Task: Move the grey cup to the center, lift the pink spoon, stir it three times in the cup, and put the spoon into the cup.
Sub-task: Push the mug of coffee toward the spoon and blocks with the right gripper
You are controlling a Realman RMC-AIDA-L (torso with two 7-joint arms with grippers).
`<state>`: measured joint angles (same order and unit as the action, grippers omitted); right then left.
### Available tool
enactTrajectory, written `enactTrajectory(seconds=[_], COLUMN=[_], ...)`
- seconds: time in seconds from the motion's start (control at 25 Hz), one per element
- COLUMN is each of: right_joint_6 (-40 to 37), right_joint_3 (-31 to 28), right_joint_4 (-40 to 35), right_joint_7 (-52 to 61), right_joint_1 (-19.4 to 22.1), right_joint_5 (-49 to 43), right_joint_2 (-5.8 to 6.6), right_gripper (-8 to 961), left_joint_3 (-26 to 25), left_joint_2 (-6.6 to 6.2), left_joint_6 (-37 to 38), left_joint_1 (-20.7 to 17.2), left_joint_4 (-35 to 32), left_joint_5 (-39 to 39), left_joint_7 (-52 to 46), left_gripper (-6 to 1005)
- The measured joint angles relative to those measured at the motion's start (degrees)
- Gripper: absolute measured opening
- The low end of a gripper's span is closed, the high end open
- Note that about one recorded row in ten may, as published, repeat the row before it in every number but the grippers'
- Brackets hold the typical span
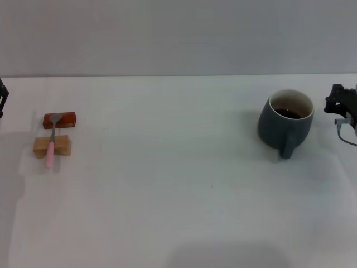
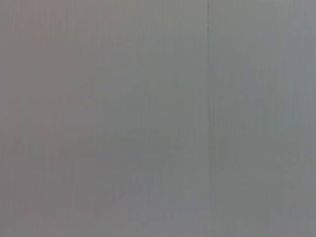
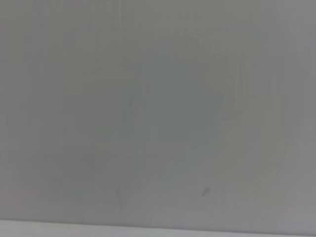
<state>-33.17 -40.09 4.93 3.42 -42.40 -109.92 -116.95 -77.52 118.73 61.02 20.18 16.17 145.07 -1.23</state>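
Note:
The grey cup (image 1: 285, 123) stands on the right side of the white table, its handle turned toward the front, dark liquid inside. Far to the left lies the pink spoon (image 1: 51, 143), resting across two small blocks with its metal bowl on the far one. My right gripper (image 1: 341, 104) shows at the right edge, just right of the cup and apart from it. At the left edge only a dark sliver of my left gripper (image 1: 3, 97) appears. Both wrist views show plain grey surface only.
An orange-red block (image 1: 59, 120) and a tan wooden block (image 1: 52, 146) lie under the spoon at the left. The white table (image 1: 167, 184) stretches between spoon and cup, meeting a grey wall at the back.

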Motion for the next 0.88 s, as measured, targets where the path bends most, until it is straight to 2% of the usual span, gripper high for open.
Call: enactTrajectory(seconds=[0.88], right_joint_6=[3.41], right_joint_3=[0.1], right_joint_4=[1.24], right_joint_7=[-0.18], right_joint_1=[-1.56], right_joint_5=[-3.1], right_joint_2=[-1.1], right_gripper=[-2], left_joint_3=[0.0], left_joint_2=[0.09], left_joint_6=[0.11], left_joint_1=[0.08], left_joint_4=[0.08], left_joint_5=[0.13], left_joint_7=[0.0], left_gripper=[809])
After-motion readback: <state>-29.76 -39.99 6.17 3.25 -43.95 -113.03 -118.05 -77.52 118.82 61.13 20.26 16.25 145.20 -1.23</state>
